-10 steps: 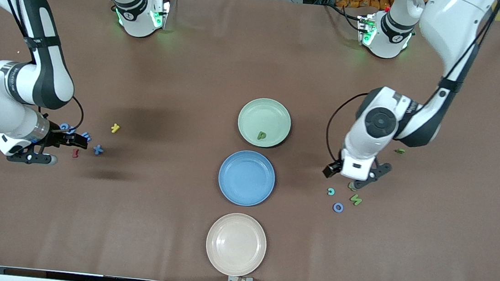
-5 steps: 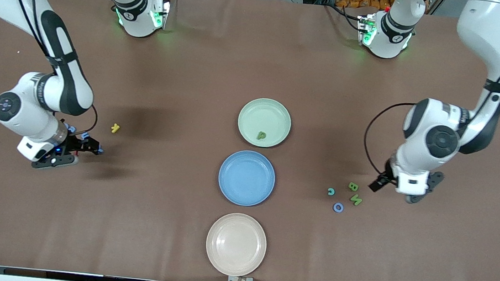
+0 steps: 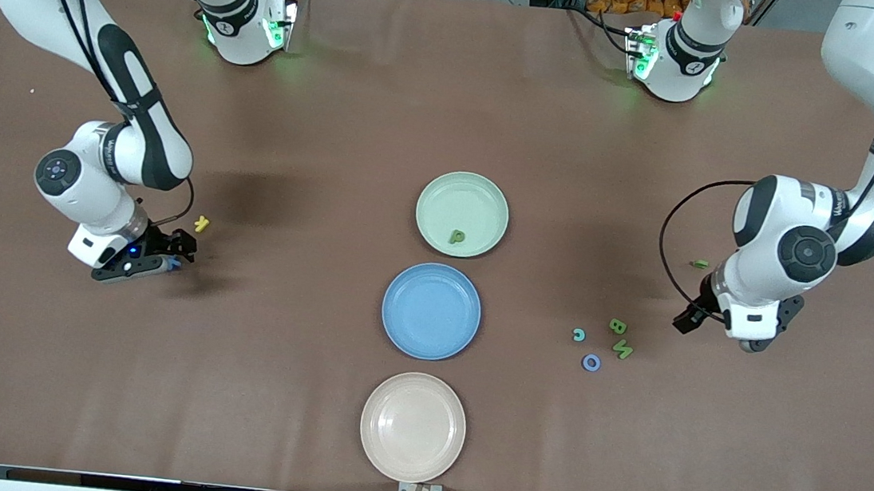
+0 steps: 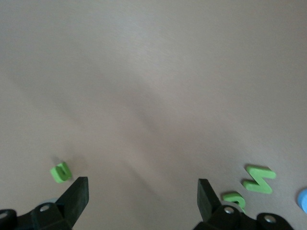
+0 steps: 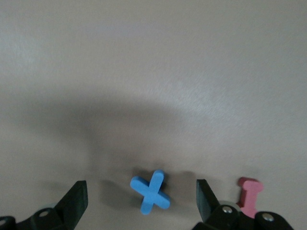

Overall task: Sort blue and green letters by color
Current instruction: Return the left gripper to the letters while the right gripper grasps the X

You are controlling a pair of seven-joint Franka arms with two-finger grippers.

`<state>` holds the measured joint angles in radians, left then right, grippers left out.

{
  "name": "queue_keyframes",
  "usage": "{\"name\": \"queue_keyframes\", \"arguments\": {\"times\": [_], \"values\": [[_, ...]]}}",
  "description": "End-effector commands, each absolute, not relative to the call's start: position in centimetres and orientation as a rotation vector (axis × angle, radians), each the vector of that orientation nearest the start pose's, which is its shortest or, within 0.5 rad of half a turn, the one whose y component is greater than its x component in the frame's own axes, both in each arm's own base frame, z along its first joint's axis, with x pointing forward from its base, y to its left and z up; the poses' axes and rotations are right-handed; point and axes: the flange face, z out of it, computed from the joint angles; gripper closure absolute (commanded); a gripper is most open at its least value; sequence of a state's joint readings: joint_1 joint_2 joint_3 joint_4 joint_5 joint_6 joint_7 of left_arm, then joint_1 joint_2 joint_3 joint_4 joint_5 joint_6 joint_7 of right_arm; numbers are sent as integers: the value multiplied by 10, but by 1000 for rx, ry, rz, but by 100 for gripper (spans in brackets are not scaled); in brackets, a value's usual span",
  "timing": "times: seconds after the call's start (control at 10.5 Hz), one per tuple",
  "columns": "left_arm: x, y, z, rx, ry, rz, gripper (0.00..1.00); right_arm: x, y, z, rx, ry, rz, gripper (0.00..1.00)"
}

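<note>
Brown counter (image 3: 338, 108) carries three plates. Green P (image 3: 456, 237) lies in the green plate (image 3: 441, 198). Right pincer (image 5: 139, 206), released, hangs over blue X (image 5: 151, 191). Left pincer (image 4: 141, 206), released, hangs near green N (image 4: 259, 178) and B (image 3: 618, 325).

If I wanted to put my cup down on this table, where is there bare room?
Bare cloth lies between the green plate and the arm bases, and either side of the beige plate. The blue plate crowds the middle. Letters cluster around the green B near the open left gripper, and the blue X lies under the open right gripper.
</note>
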<state>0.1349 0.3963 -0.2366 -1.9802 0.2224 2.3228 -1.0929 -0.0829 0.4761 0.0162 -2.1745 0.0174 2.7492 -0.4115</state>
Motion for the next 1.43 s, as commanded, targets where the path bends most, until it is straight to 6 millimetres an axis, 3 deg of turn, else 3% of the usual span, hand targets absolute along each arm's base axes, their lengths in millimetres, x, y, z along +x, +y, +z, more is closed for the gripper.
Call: {"name": "queue_keyframes", "arguments": {"times": [0.0, 0.1, 0.19, 0.29, 0.38, 0.48, 0.67, 0.86, 1.05, 1.14, 1.33], "values": [[575, -9, 280, -2674, -1413, -18, 0, 551, -39, 171, -3095, -570, -171, 0], [567, 5, 277, -2653, -1475, -6, 0, 551, -41, 171, -3094, -589, -175, 7], [560, 14, 269, -2638, -1549, 11, 0, 551, -42, 170, -3095, -587, -182, 26], [552, 23, 261, -2614, -1636, 10, 0, 552, -42, 171, -3094, -592, -185, 57], [546, 40, 254, -2555, -1759, -1, 0, 552, -45, 171, -3095, -592, -187, 68], [543, 42, 247, -2523, -1818, 1, 0, 552, -51, 171, -3096, -595, -187, 72], [533, 41, 236, -2453, -1945, 33, 0, 552, -59, 172, -3099, -576, -187, 100], [530, 35, 233, -2403, -2064, 81, 0, 555, -58, 175, -3100, -574, -194, 100], [520, 25, 219, -2403, -2061, 86, 0, 568, -54, 195, -3097, -545, -200, 100], [509, 14, 207, -2441, -2061, 18, 0, 579, -46, 210, -3101, -425, -173, 100], [499, 10, 198, -2457, -2067, -21, 0, 604, -6, 237, -3082, -169, -163, 100]]}}
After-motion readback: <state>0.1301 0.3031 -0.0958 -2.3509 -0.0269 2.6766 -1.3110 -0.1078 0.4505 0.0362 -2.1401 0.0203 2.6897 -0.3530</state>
